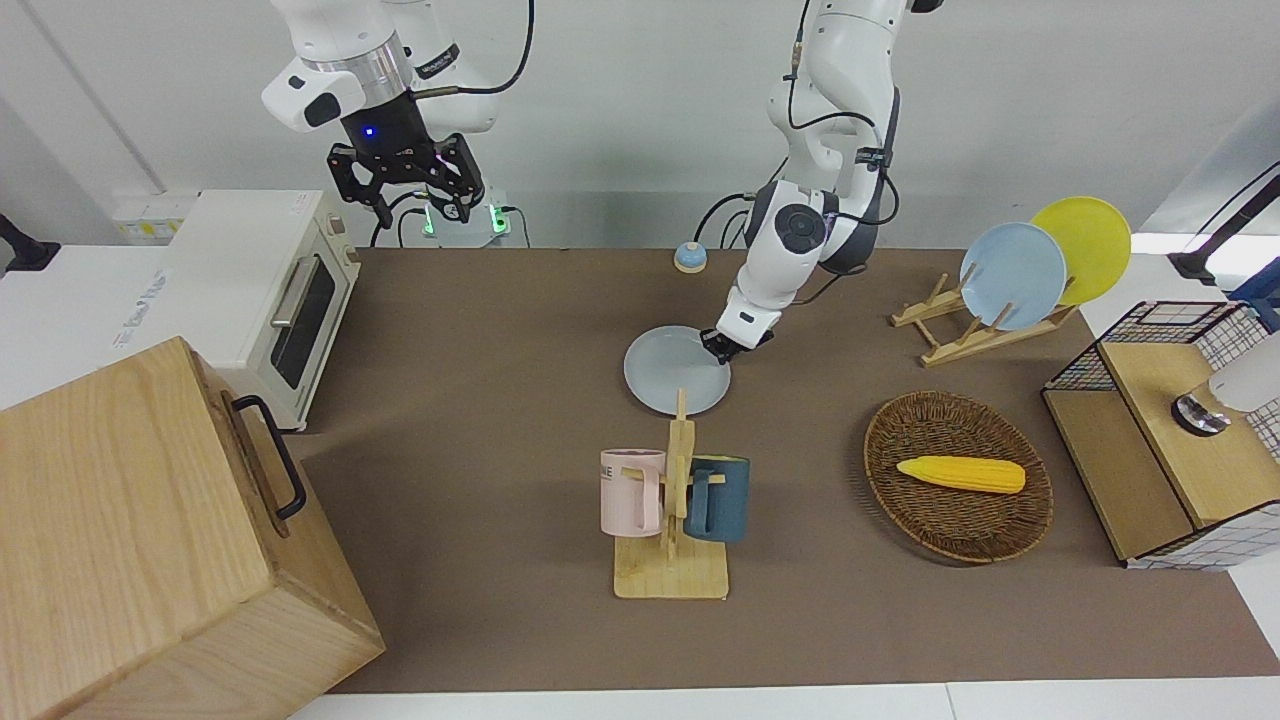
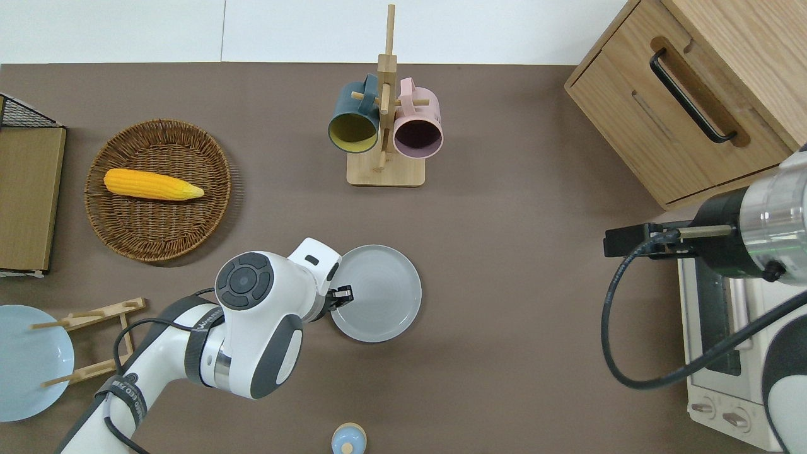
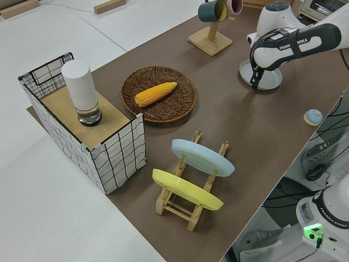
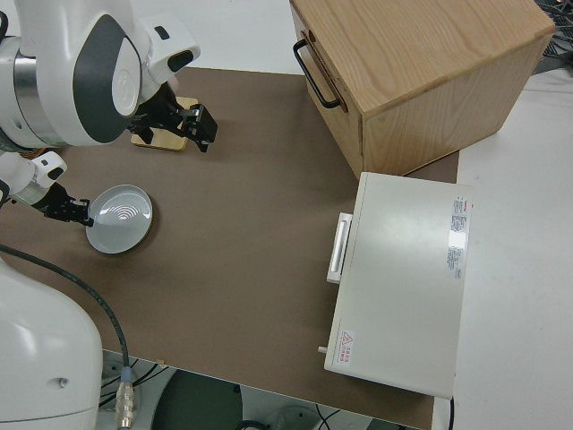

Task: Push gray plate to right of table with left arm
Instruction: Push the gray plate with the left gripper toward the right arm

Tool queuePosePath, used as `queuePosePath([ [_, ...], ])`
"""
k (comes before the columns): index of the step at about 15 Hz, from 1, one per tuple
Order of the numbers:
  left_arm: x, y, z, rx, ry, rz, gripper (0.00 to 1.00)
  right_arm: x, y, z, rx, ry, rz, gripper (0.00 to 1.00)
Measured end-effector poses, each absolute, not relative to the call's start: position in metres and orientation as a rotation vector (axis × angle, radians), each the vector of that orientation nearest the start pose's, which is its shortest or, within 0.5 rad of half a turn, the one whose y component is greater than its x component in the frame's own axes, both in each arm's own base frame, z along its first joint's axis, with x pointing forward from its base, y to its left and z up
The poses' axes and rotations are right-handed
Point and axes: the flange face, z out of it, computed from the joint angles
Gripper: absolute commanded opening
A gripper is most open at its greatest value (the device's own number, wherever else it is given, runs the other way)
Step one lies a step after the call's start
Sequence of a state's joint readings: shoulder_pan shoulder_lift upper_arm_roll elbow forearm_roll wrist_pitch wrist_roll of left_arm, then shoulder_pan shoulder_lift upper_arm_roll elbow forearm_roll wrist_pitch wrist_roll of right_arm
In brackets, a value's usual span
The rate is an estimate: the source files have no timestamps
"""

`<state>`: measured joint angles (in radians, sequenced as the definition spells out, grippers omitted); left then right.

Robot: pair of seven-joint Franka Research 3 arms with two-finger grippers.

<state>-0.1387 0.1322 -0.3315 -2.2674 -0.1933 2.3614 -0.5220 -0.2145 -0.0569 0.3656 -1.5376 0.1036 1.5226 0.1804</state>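
Pressing low against the rim of the gray plate, the left hand meets it from the left arm's end so it can slide toward the right arm's end; its fingers are shut. Round, shallow and smooth, the plate lies flat mid-bench (matte brown), nearer the robots than the wooden mug rack. Right arm is parked.

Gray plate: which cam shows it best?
Overhead: the whole gray plate is unobstructed, with the left hand at its rim. Front view has the mug rack overlapping its edge; both side views show it small.
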Motion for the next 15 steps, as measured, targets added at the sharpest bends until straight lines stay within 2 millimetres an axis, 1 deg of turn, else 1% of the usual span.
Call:
queuePosePath([
  [4,0.463,-0.259,0.302,-3.269,-0.333,0.169,0.00,0.524,0.098,0.665,-3.053,0.034,-0.036,0.996],
  [12,0.444,-0.303,0.301,-3.301,-0.378,0.147,0.00,0.524,0.098,0.665,-3.053,0.034,-0.036,0.996],
  [15,0.442,-0.312,0.301,-3.308,-0.372,0.145,0.00,0.524,0.098,0.665,-3.053,0.034,-0.036,0.996],
])
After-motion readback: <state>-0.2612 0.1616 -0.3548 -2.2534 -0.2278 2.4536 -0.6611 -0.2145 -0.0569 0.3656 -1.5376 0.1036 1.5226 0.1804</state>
